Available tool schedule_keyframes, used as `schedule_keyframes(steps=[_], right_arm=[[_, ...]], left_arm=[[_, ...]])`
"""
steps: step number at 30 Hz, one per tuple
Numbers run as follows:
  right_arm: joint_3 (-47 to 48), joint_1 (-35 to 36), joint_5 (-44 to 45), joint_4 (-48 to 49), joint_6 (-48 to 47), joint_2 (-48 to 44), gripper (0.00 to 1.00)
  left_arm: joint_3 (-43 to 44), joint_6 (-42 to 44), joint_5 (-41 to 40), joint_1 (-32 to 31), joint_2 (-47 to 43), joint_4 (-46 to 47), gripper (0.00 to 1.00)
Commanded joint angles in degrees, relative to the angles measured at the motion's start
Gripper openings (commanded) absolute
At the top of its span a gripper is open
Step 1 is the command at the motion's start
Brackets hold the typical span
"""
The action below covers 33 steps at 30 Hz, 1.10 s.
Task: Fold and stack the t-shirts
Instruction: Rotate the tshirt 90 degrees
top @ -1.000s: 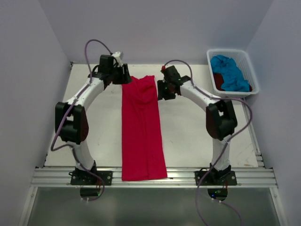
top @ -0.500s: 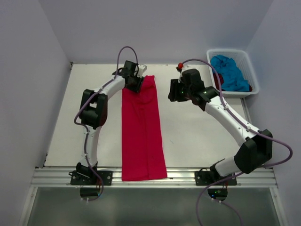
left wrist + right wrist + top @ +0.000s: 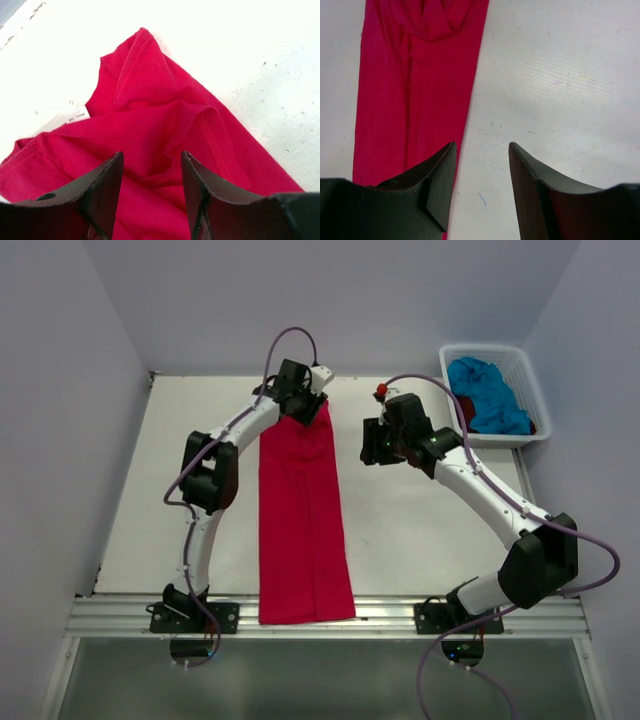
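The red-pink shirt is lying as a long strip down the table, the blue shirt sitting in the basket. The left gripper is hovering over the strip's far end and the right gripper over bare table beside it, both with fingers spread, pinching nothing.

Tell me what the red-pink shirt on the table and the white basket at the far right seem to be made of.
Red-pink shirt: soft knit cloth, likely cotton jersey, matte; it creases and drapes, with stitched hems and a small white label. White basket: looks like moulded plastic, smooth and faintly glossy, with slotted walls; too small here to be sure.
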Motion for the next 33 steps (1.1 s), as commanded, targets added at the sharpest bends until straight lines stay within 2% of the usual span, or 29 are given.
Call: schedule_keyframes(steps=[1,7,14,22,25,26,33], right_arm=[[1.9,-0.1,-0.3,-0.7,-1.3,-1.5,0.50],[1.6,-0.1,0.2,-0.8,-1.3,-0.8,0.50],[1.4,-0.2,0.2,-0.6,-0.9,-0.3,0.50],[1.2,-0.1,1.1,-0.6,-1.0,-0.1,0.49],[1.2,-0.2,1.4,-0.5,-1.1,0.0,0.49],[1.1,-0.1,1.2,-0.5,-1.1,0.1,0.49],[1.0,-0.1,0.8,-0.1,-0.7,0.2,0.48]], left_arm=[[2.7,2.0,0.8,0.3,3.1,0.9,0.54],[3.5,1.8,0.5,0.3,3.8,0.2,0.53],[0.7,1.8,-0.3,0.3,3.7,0.9,0.47],[1.3,1.3,0.1,-0.2,4.9,-0.3,0.25],[1.2,1.2,0.2,-0.4,4.7,-0.6,0.10],[1.2,1.1,0.2,-0.6,4.7,-0.6,0.00],[4.3,-0.3,1.4,-2.8,4.1,-1.0,0.00]])
